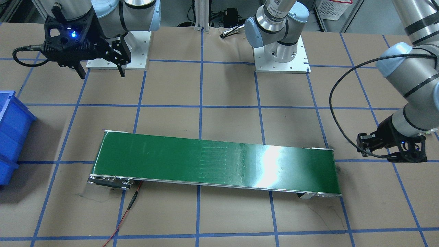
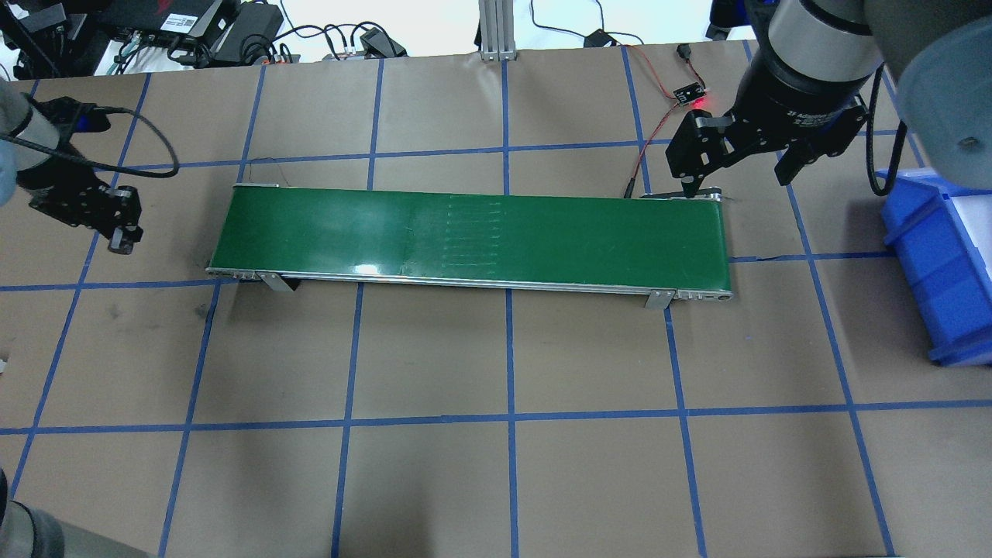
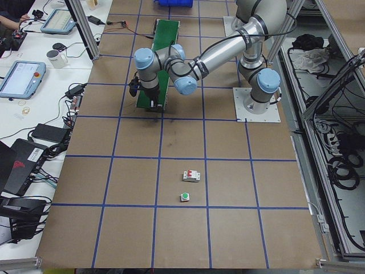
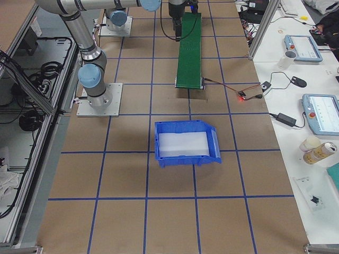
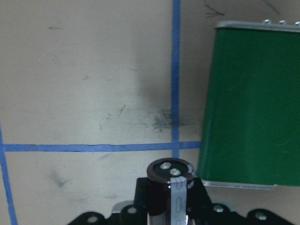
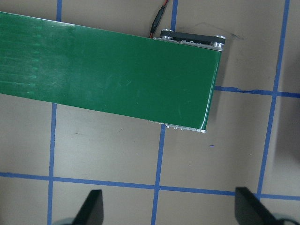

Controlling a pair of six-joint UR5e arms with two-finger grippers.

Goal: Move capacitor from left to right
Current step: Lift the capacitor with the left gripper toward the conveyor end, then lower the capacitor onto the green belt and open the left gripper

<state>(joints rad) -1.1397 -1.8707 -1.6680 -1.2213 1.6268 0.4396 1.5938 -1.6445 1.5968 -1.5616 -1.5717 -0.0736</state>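
The capacitor is a dark stubby cylinder with a pale stripe, seen end-on in the left wrist view. My left gripper is shut on it and holds it above the brown table, just off the left end of the green conveyor belt. That belt end lies right of the capacitor. My left gripper also shows in the front-facing view. My right gripper is open and empty above the belt's far right end; its fingers stand wide apart over the table beside the belt.
A blue bin stands at the table's right edge. A white breaker and a green-capped push button lie on the table's left part. A small sensor with a red light and red wire lie behind the belt.
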